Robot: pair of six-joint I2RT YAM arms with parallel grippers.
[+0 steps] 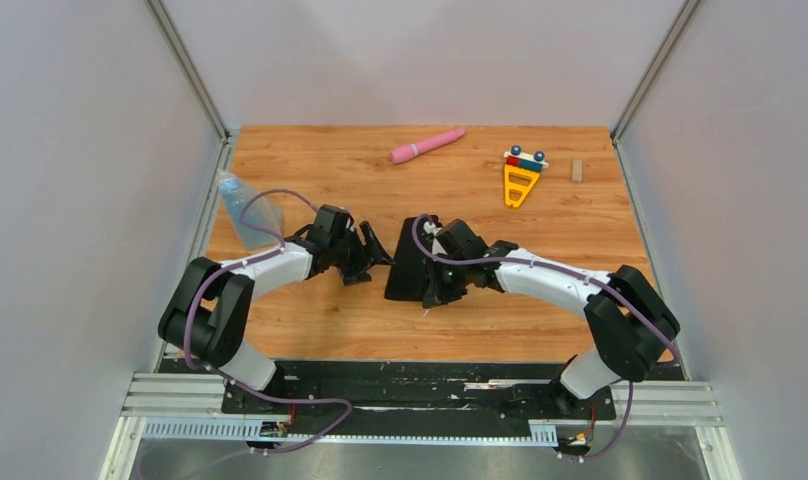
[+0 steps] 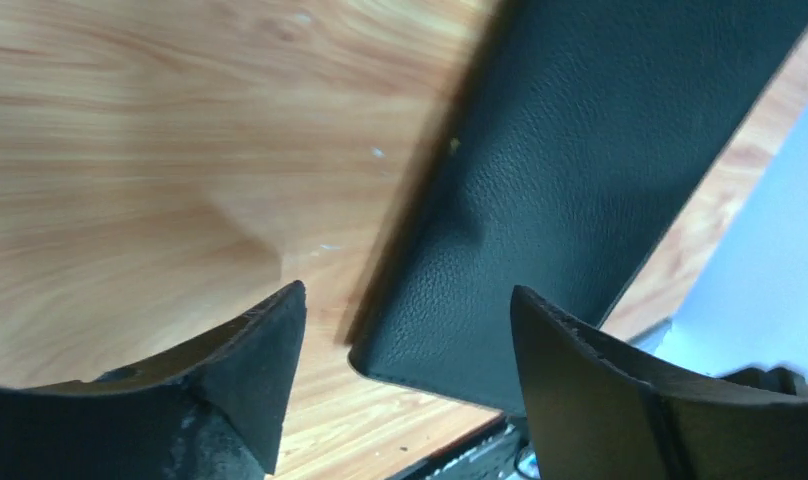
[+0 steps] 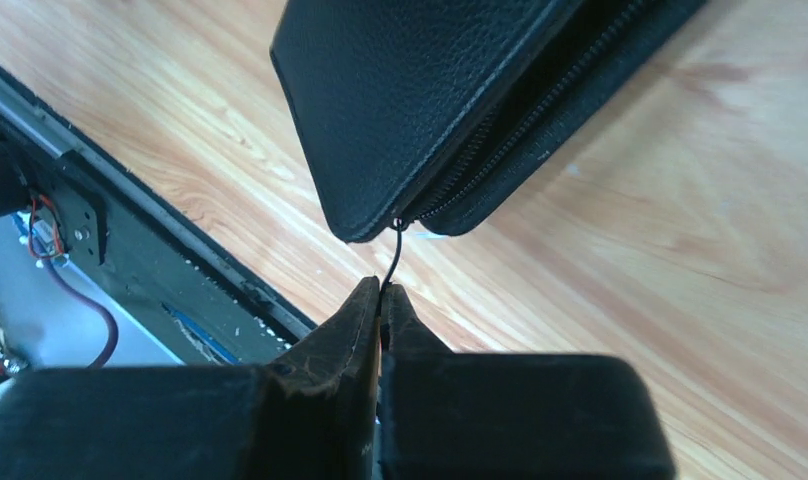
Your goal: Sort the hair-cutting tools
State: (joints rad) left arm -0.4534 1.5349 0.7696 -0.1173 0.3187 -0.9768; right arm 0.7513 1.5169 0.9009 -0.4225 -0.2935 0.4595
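Unzipping the black zip case point(image 1: 412, 268) on the worktop point(image 1: 310, 160): right end effector point(image 3: 382, 290) pinched on the zip pull point(image 3: 393, 255), left end effector point(image 2: 408, 292) apart beside the case, scissors and combs not in sight, maybe inside; next, a steady tug along the zip.

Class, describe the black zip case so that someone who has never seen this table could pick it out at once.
Start at the wooden table and look to its middle, between the two arms. There is the black zip case, flat and grained like leather, its zip pull pinched in the right tool. It alone is black and flat: the far wand is pink, the toy yellow.
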